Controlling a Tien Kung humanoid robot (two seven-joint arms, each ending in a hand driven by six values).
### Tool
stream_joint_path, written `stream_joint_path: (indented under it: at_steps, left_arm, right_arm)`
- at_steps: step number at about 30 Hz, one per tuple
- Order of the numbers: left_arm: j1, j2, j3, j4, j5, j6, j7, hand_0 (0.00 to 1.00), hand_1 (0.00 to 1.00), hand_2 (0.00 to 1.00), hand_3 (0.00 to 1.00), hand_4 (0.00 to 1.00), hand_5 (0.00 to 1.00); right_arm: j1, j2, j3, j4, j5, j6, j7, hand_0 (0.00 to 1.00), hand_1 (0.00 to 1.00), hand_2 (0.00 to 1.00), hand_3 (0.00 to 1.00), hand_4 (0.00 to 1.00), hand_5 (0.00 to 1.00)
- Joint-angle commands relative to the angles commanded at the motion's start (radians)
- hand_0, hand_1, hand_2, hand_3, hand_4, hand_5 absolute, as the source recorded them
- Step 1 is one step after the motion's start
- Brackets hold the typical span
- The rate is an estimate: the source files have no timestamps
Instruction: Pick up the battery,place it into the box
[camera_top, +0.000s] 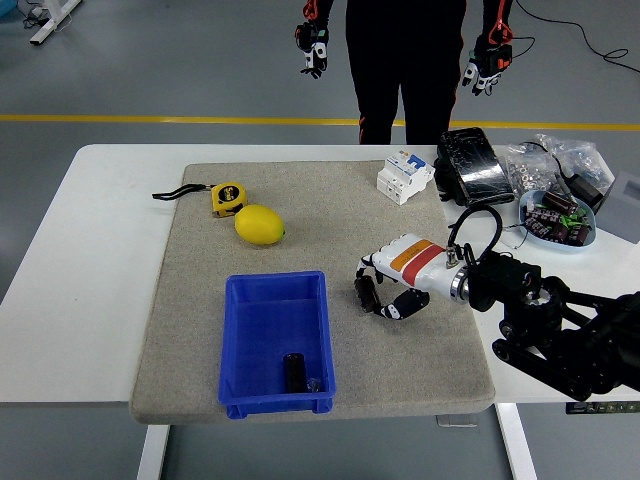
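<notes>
A dark cylindrical battery (368, 293) sits just right of the blue box (277, 343) on the grey mat. My right hand (385, 290), white with an orange band, has its fingers and thumb curled around the battery. It still looks to be at mat level. The blue box stands at the mat's near middle and holds another dark battery (294, 372) near its front wall. My left arm is out of view.
A lemon (260, 225) and a yellow tape measure (227, 198) lie at the mat's far left. A white circuit breaker (404, 176), a black case (473, 165), bags of parts and a bowl (558, 221) of components crowd the far right. A person (403, 60) stands beyond the table, gloved hands hanging down.
</notes>
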Motion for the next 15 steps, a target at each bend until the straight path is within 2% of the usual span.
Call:
stream_joint_path:
  at_steps: [7,15]
  left_arm:
    - [0.000,0.001,0.000,0.001,-0.002,0.001,-0.002,0.662,0.657,0.668,0.581,0.627,0.572]
    - [0.001,0.003,-0.003,0.001,0.003,-0.003,-0.001,0.661,0.656,0.666,0.581,0.627,0.572]
  right_arm:
    - [0.006,-0.030,0.076,0.078,-0.016,-0.004,-0.018,0.260,0.355,0.490,0.630,0.750,0.283]
    - [-0.008,-0.056,0.180,0.265,-0.036,0.017,-0.067,0.278,0.375,0.501,0.625,0.735,0.296]
